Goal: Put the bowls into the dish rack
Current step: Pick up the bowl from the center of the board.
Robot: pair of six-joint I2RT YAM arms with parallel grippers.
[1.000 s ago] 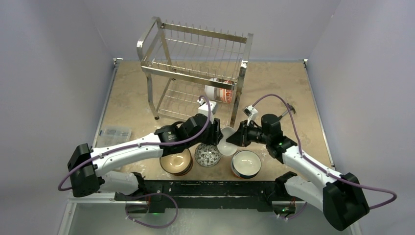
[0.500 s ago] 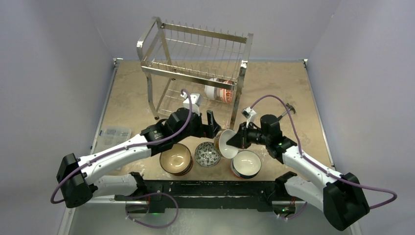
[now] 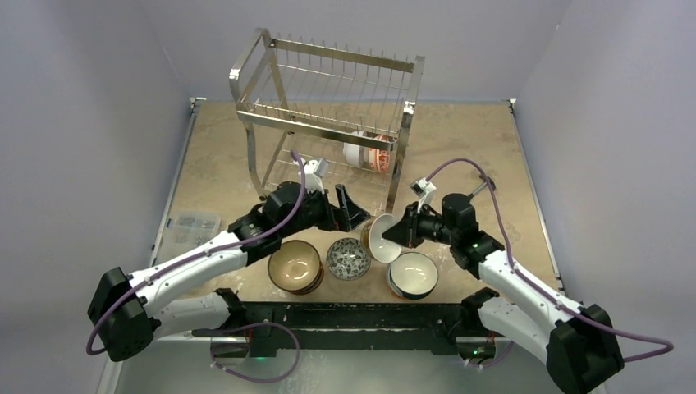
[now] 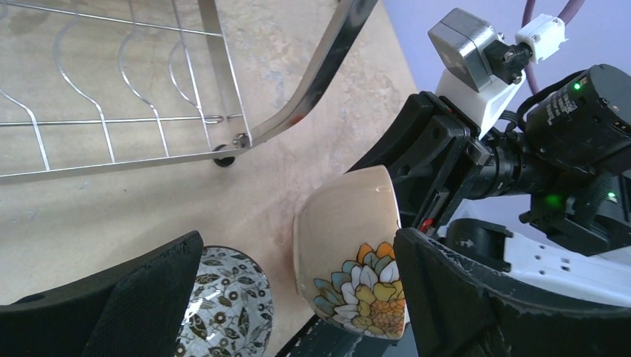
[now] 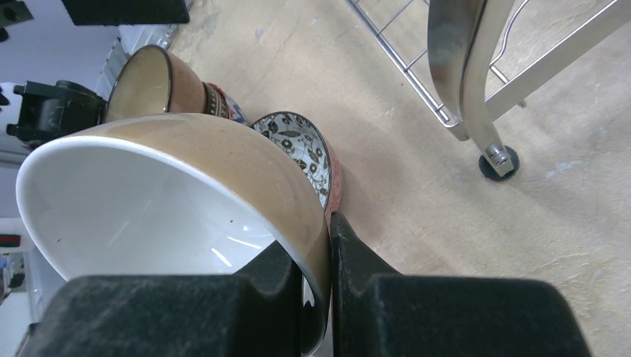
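Beige tabletop (image 3: 468, 148) below; my right claw (image 3: 396, 233) clamps the tan bowl (image 3: 379, 238) by its rim, dish rack (image 3: 328, 123) ahead and leftward; left claw (image 3: 351, 209) gapes empty.

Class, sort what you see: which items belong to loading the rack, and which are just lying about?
Job: dish rack; tan bowl in right gripper; leaf-patterned bowl; brown bowl; blue-rimmed bowl; white bowl and red-patterned bowl, racked.
Lying about: clear plastic tray.
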